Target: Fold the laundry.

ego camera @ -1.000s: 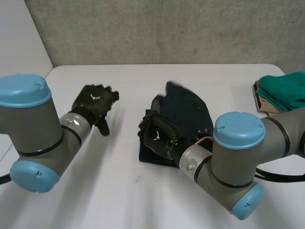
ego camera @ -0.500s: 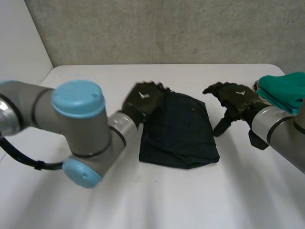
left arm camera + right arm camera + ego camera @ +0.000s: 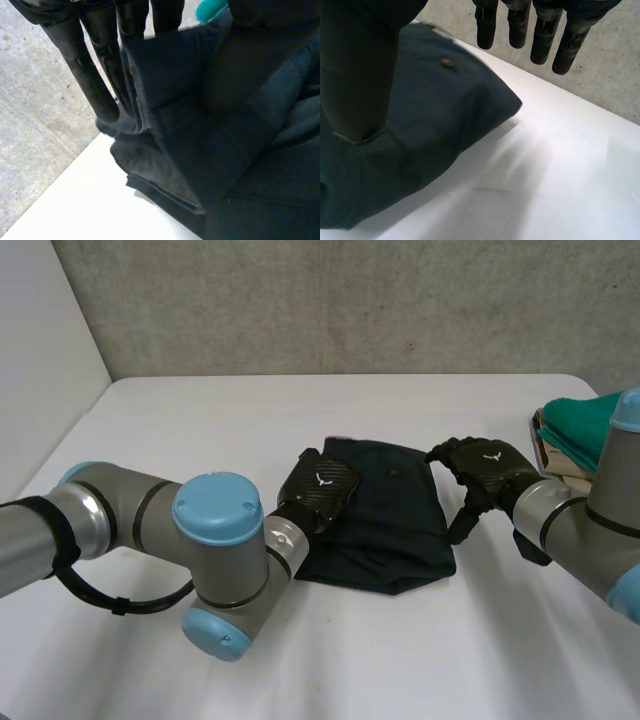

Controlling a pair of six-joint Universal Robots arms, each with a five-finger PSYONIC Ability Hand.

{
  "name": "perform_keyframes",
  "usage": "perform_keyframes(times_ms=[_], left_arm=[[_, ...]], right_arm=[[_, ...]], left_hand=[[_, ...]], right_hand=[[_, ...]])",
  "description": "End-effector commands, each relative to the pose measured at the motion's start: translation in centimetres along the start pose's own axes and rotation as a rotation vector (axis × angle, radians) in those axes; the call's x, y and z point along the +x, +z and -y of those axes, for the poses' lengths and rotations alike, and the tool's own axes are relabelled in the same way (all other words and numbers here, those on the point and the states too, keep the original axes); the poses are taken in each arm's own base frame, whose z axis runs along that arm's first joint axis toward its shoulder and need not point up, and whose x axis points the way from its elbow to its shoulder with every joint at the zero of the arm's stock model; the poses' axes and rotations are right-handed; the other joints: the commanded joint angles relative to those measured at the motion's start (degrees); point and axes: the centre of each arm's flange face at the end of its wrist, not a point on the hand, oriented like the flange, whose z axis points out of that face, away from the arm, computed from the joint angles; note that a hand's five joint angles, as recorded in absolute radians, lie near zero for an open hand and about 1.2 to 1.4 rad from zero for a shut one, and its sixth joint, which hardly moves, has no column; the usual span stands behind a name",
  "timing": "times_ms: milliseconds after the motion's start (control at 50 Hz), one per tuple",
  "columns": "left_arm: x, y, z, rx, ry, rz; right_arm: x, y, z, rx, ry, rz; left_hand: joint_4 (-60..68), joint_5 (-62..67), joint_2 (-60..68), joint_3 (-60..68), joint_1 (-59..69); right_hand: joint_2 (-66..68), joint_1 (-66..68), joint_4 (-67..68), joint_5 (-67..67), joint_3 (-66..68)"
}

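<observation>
Both hands flank the dark cloth (image 3: 390, 512): left hand (image 3: 318, 488) on its left edge, grip unclear; right hand (image 3: 490, 465) just right, relaxed, empty.

Straight-fingered right hand (image 3: 541, 41) beside dark cloth (image 3: 435, 117)

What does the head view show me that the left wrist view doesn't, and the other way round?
The head view adds the right hand, open beside the dark cloth's right edge, and that cloth's whole outline. The left wrist view adds the cloth's stacked layers close up beside the left hand. Both share the dark cloth, the left hand at its left edge, the white table and the green cloth.
</observation>
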Motion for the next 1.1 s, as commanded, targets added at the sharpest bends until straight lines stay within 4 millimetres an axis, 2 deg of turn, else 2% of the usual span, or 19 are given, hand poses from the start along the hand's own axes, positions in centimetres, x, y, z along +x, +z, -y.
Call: perform_keyframes(times_ms=[20,100,220,300,320,360,380,400,440,500,560,600,660,720,760,820,920,1100], left_arm=[[0.5,-0.7,-0.4,-0.019,0.024,-0.003],[0.7,-2.1,0.6,-0.024,0.041,0.006],[0.3,-4.2,1.7,-0.034,0.087,0.028],[0.5,-4.9,1.1,-0.057,0.13,0.019],[0.7,-5.0,0.8,-0.067,0.151,0.013],[0.5,-4.9,0.7,-0.072,0.167,0.02],[0.3,-4.8,0.8,-0.07,0.179,0.026],[0.3,-4.8,0.9,-0.068,0.18,0.029],[-0.1,-4.6,1.2,-0.059,0.178,0.043],[-0.9,-4.2,2.2,-0.03,0.161,0.072],[-2.5,-3.7,4.6,0.036,0.097,0.119],[-3.2,-3.3,6.0,0.079,-0.017,0.121],[-3.5,-2.7,7.0,0.097,-0.157,0.075],[-3.1,-1.9,6.0,0.043,-0.21,0.014],[-2.2,-0.8,3.2,-0.073,-0.226,-0.031],[-1.5,-0.1,1.6,-0.169,-0.23,-0.054],[-1.3,0.8,0.0,-0.22,-0.234,-0.054],[-0.9,0.2,-1.9,-0.304,-0.218,-0.052]], right_arm=[[0.4,0.9,1.8,0.042,-0.009,-0.001],[-0.4,1.5,2.7,0.021,-0.011,0.041],[-3.4,2.8,1.9,-0.115,0.012,0.165],[-4.0,3.9,0.3,-0.182,0.025,0.189],[-4.0,4.1,0.0,-0.189,0.025,0.189],[-4.1,4.6,-0.8,-0.205,0.025,0.184],[-4.0,4.8,-1.1,-0.209,0.023,0.179],[-4.0,5.0,-1.4,-0.212,0.022,0.173],[-3.8,5.4,-1.9,-0.206,0.011,0.149],[-3.6,5.8,-2.1,-0.187,-0.005,0.113],[-3.6,5.8,-2.2,-0.183,-0.008,0.1],[-3.6,5.6,-2.3,-0.19,-0.008,0.098],[-3.9,5.2,-2.4,-0.188,-0.009,0.102],[-4.2,4.9,-2.0,-0.158,-0.019,0.103],[-4.2,4.8,-2.0,-0.148,-0.021,0.101],[-4.3,4.6,-2.0,-0.141,-0.024,0.101],[-4.7,4.4,-2.2,-0.144,-0.027,0.106],[-4.7,4.8,-2.5,-0.136,-0.037,0.088]], left_hand=[[26.9,28.1,26.0,26.2,27.5],[26.9,28.1,26.0,26.2,27.5],[26.9,28.1,26.0,26.2,27.5],[17.2,18.5,16.3,16.5,17.8],[8.2,9.4,7.3,7.4,8.8],[-2.1,-0.9,-3.0,-2.9,-1.5],[-14.8,-13.6,-15.8,-15.6,-14.2],[-21.1,-19.9,-22.0,-21.9,-20.5],[-28.7,-27.5,-29.6,-29.5,-28.1],[-30.6,-29.3,-31.5,-31.3,-30.0],[-36.0,-34.7,-36.9,-36.7,-35.4],[-35.7,-34.4,-36.6,-36.4,-35.1],[-33.2,-31.9,-34.1,-33.9,-32.6],[-32.6,-31.4,-33.5,-33.4,-32.0],[-33.1,-31.9,-34.0,-33.9,-32.5],[-34.3,-33.1,-35.2,-35.0,-33.7],[-34.5,-33.2,-35.4,-35.2,-33.9],[-34.5,-33.2,-35.4,-35.2,-33.9]], right_hand=[[-2.4,-1.6,-3.4,-3.9,-2.3],[-2.4,-1.6,-3.4,-3.9,-2.3],[-2.4,-1.6,-3.4,-3.9,-2.3],[-2.4,-1.6,-3.4,-3.9,-2.3],[-2.4,-1.6,-3.4,-3.9,-2.3],[-2.4,-1.6,-3.4,-3.9,-2.3],[-2.4,-1.6,-3.4,-3.9,-2.3],[-2.4,-1.6,-3.4,-3.9,-2.3],[-2.4,-1.6,-3.4,-3.9,-2.3],[-2.4,-1.6,-3.4,-3.9,-2.3],[-2.4,-1.6,-3.4,-3.9,-2.3],[-2.4,-1.6,-3.4,-3.9,-2.3],[-2.4,-1.6,-3.4,-3.9,-2.3],[-2.4,-1.6,-3.4,-3.9,-2.3],[-2.4,-1.6,-3.4,-3.9,-2.3],[-2.4,-1.6,-3.4,-3.9,-2.3],[-2.4,-1.6,-3.4,-3.9,-2.3],[-2.4,-1.6,-3.4,-3.9,-2.3]])
